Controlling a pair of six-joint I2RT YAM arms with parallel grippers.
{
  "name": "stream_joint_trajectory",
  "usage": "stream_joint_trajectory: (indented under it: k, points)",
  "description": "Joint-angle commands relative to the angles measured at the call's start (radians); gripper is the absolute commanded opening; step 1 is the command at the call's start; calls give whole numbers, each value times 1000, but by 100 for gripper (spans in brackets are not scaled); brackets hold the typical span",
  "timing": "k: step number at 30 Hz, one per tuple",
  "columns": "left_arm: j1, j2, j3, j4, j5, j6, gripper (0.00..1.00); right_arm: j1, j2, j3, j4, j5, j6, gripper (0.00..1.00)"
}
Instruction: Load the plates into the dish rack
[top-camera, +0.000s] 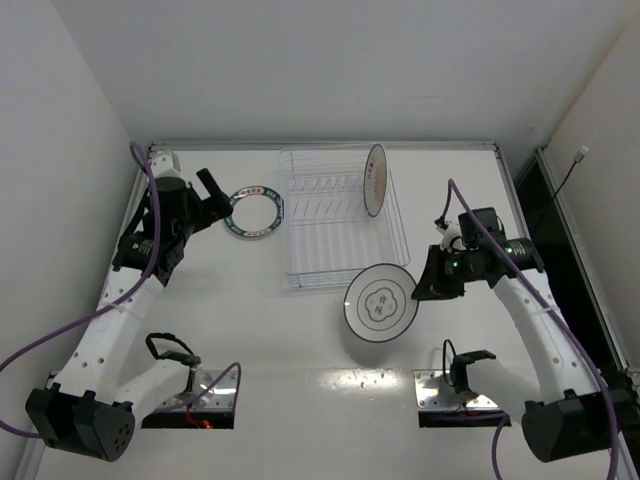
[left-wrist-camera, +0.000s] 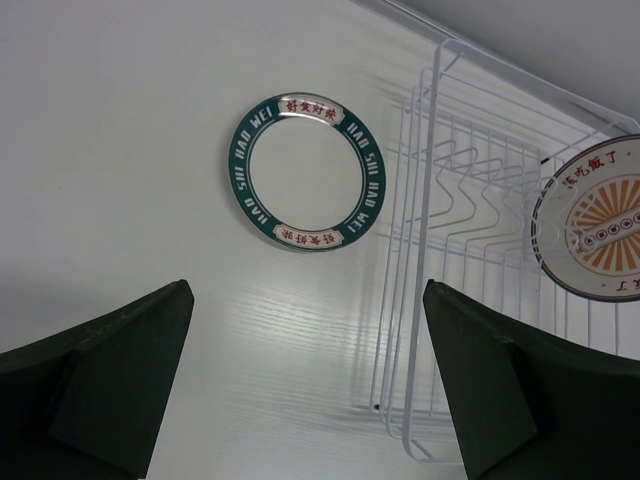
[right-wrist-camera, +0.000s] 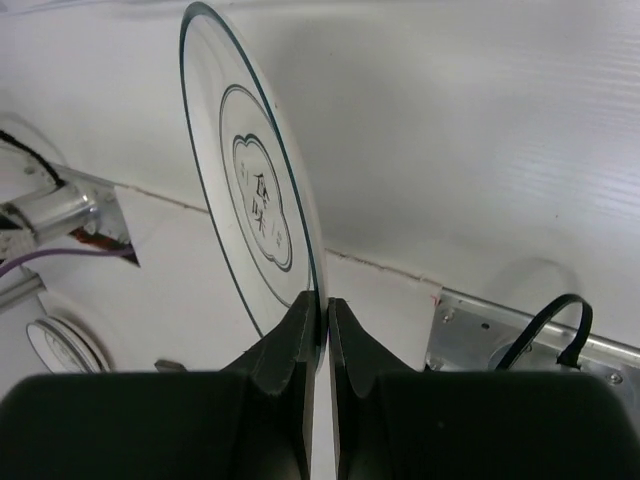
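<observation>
The clear dish rack (top-camera: 310, 262) stands at the table's middle back; it also shows in the left wrist view (left-wrist-camera: 440, 200). The orange-sunburst plate (top-camera: 375, 180) stands on edge in the rack's far right part, also seen in the left wrist view (left-wrist-camera: 600, 225). The teal-rimmed plate (top-camera: 253, 212) lies flat on the table left of the rack, also in the left wrist view (left-wrist-camera: 305, 172). My left gripper (top-camera: 213, 197) is open and empty just left of it. My right gripper (top-camera: 425, 285) is shut on the rim of the grey-ringed flower plate (top-camera: 381, 302), held above the table near the rack's front right corner; the plate shows on edge in the right wrist view (right-wrist-camera: 250, 200).
Two metal base plates (top-camera: 455, 390) with black cable clips sit at the near edge. White walls close the table at left, back and right. A purple cable (top-camera: 60, 335) runs along the left arm.
</observation>
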Motion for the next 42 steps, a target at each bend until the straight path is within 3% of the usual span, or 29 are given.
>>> stream_joint_trajectory:
  k: [1, 5, 10, 19, 24, 31, 42]
  points:
    - [-7, -2, -9, 22, 9, -4, 100, 20, -33, 97, -104, -47, 21, 0]
    - [-7, -2, -9, 22, 9, -4, 100, 29, 28, 354, -127, 45, 21, 0]
    - [-7, -2, 0, 22, 9, -4, 100, 40, 265, 718, -20, 310, 33, 0]
    - [-7, -2, 0, 22, 0, 5, 100, 171, 576, 940, 198, 739, 58, 0]
    - [-7, -2, 9, 22, -9, 14, 100, 277, 798, 1196, 148, 1015, -31, 0]
    - [-7, -11, 18, 22, -19, 23, 100, 348, 993, 1404, 160, 1256, -124, 0]
    - [-7, -11, 18, 13, -19, 23, 100, 414, 1100, 1361, 180, 1329, -161, 0]
